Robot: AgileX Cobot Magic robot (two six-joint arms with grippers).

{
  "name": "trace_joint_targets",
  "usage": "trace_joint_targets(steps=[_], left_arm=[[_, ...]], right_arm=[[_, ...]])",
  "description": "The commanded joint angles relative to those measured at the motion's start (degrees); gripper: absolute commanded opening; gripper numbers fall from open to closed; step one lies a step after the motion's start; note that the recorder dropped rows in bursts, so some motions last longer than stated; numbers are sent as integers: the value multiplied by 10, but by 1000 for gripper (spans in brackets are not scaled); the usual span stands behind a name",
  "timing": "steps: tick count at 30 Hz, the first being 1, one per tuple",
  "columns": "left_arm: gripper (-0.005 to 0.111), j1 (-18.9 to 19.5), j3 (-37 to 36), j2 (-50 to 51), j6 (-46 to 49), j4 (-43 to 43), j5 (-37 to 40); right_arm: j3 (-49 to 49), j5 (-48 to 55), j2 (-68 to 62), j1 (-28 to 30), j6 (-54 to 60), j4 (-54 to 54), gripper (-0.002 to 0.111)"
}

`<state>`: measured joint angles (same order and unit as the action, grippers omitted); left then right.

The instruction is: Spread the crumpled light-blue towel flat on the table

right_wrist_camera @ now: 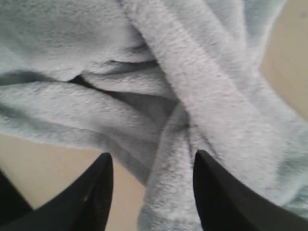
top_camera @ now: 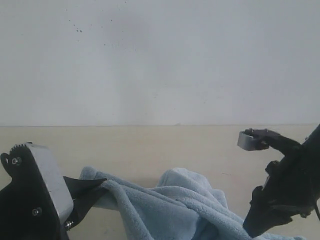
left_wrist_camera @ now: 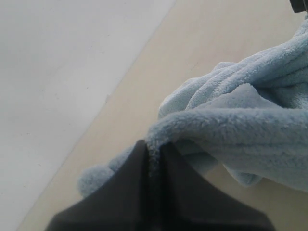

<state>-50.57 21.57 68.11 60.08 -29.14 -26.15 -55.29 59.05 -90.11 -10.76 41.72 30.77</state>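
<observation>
The towel [top_camera: 170, 205] runs off the near edge of sight, so I can't make out its full outline. It lies bunched in ridges on the table [top_camera: 150, 145], between the two arms. The left pincer [left_wrist_camera: 153, 150] is pinched tight on a fold at the towel's left end. The right pincer [right_wrist_camera: 151, 163] stands open, its fingers [right_wrist_camera: 94, 197] straddling a raised ridge of cloth. Whether they touch it is hard to tell. Beyond, the table reaches the wall [top_camera: 160, 60].
</observation>
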Motion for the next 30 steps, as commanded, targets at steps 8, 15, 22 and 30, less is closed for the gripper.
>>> trace_joint_targets(steps=[8, 15, 22, 30], left_arm=[[4, 0, -2, -4, 0, -4, -8], [4, 0, -2, -4, 0, -4, -4], [4, 0, -2, -4, 17, -4, -6], [4, 0, -2, -4, 17, -4, -6]], right_arm=[[29, 18, 164, -79, -124, -230, 42], [95, -3, 126, -86, -272, -377, 42], [112, 27, 104, -207, -202, -384, 42], [221, -68, 110, -244, -273, -567, 42]])
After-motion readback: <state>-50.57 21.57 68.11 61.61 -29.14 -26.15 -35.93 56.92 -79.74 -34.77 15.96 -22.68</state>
